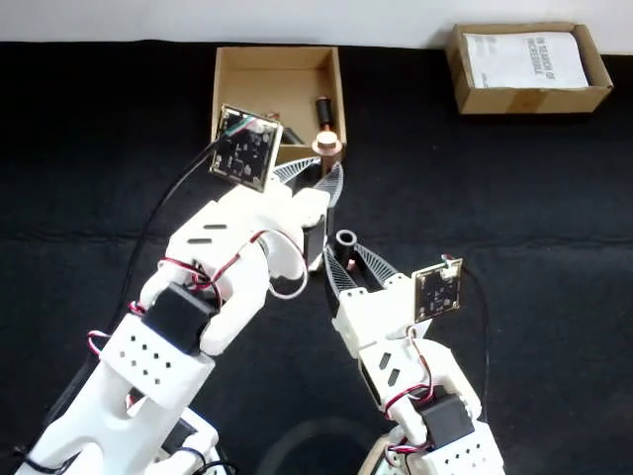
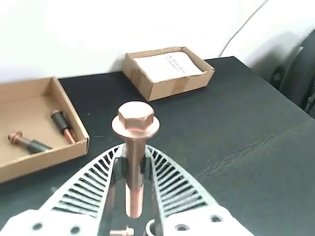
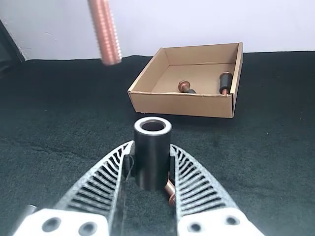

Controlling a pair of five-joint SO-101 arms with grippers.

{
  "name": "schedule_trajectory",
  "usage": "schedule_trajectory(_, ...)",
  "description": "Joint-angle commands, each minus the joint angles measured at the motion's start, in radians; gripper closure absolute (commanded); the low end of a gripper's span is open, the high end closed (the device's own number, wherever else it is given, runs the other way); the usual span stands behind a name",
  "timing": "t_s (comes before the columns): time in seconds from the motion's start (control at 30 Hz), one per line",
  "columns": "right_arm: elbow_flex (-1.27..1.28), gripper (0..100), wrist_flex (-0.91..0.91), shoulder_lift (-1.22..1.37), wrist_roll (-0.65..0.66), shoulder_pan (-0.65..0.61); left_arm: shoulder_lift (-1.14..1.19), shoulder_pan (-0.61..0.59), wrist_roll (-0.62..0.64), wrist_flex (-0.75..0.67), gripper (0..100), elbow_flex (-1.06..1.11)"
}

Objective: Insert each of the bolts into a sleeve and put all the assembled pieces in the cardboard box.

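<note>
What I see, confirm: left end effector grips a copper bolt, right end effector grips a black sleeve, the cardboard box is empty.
The cardboard box is not empty: the right wrist view shows two assembled pieces in it. As stated, the left end effector grips the bolt, the right end effector the sleeve.

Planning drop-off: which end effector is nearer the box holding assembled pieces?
Left end effector, with bolt, at the box's near edge; right end effector, with sleeve, farther back.
</note>
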Motion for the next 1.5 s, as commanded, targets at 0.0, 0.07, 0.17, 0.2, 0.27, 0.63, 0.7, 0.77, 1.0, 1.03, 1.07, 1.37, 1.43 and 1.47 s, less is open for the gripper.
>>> schedule_trajectory(0.0,0.12,99.1,-0.022,-0.015,0.009,-0.01,-0.035,0.039,-0.018,-0.029,99,0.018)
schedule_trajectory(0.07,0.12,99.1,-0.022,-0.015,0.009,-0.01,-0.035,0.056,-0.018,-0.029,99,0.041)
schedule_trajectory(0.17,0.12,99.1,-0.022,-0.013,0.012,-0.01,-0.035,0.059,-0.015,-0.038,99,0.067)
schedule_trajectory(0.2,0.12,99.1,-0.022,-0.013,0.014,-0.01,-0.035,0.059,-0.015,-0.055,99,0.079)
schedule_trajectory(0.27,0.12,99.1,-0.022,-0.013,0.014,-0.01,-0.035,0.058,-0.017,-0.092,99,0.104)
schedule_trajectory(0.63,0.12,99.1,-0.022,-0.013,0.014,-0.01,-0.025,0.087,-0.012,-0.186,99,0.154)
schedule_trajectory(0.7,0.12,99.1,-0.022,-0.013,0.014,-0.008,-0.025,0.093,-0.012,-0.186,99,0.156)
schedule_trajectory(0.77,0.12,99.1,-0.022,-0.013,0.014,-0.007,-0.025,0.097,-0.012,-0.186,99,0.165)
schedule_trajectory(1.0,0.113,99.1,-0.021,-0.013,0.014,-0.005,-0.025,0.096,-0.017,-0.186,99,0.193)
schedule_trajectory(1.03,0.113,99.1,-0.021,-0.013,0.014,-0.005,-0.025,0.096,-0.017,-0.184,99,0.199)
schedule_trajectory(1.07,0.113,99.1,-0.021,-0.013,0.014,-0.005,-0.025,0.096,-0.018,-0.187,99,0.209)
schedule_trajectory(1.37,0.111,99.1,-0.019,-0.013,0.014,-0.004,-0.035,0.093,-0.087,-0.19,99,0.312)
schedule_trajectory(1.43,0.111,99.1,-0.019,-0.013,0.014,-0.002,-0.035,0.093,-0.091,-0.187,99,0.317)
schedule_trajectory(1.47,0.111,99.1,-0.019,-0.013,0.014,0.002,-0.035,0.093,-0.091,-0.186,99,0.315)
